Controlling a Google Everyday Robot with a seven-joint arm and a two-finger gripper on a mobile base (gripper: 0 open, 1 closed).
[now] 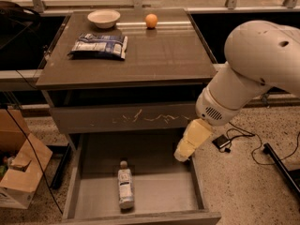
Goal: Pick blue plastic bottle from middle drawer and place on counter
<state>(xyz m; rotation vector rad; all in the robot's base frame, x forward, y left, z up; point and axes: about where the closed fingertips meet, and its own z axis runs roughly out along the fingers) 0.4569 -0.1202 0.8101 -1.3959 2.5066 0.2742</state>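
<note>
The blue plastic bottle [125, 184] lies on its side on the floor of the open middle drawer [161, 191], left of centre, cap pointing toward the cabinet. My gripper [183, 154] hangs from the large white arm [253, 64] over the drawer's right wall, above and to the right of the bottle, apart from it. It holds nothing that I can see. The counter [159, 55] is the cabinet's grey-brown top, above the closed drawer front with white scratch marks [140, 118].
On the counter lie a blue-white snack bag [99, 46], a white bowl [103, 18] and an orange [151, 20] at the back. A cardboard box [18, 172] stands on the floor at left. Cables [234, 142] and a black bar [281, 168] lie at right.
</note>
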